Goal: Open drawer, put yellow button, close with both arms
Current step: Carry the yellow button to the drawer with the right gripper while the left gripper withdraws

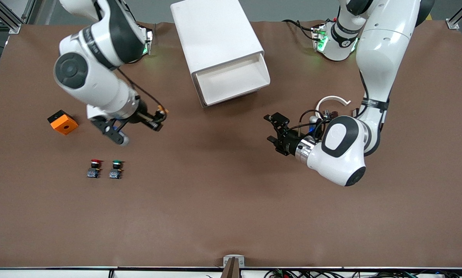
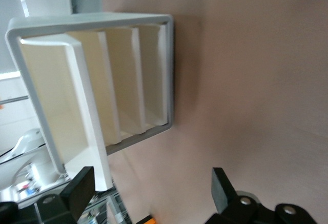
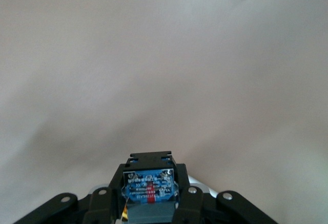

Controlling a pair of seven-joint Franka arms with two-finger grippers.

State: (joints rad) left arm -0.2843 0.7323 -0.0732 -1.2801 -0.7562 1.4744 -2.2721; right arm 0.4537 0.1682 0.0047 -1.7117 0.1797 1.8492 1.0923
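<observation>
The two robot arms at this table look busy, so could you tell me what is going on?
The top drawer of the white cabinet is pulled open, its tray empty. The right claw is shut on the yellow button and holds it above the table, not yet at the drawer. The left claw hangs open in front of the cabinet. The red button and green button stand on the table.
</observation>
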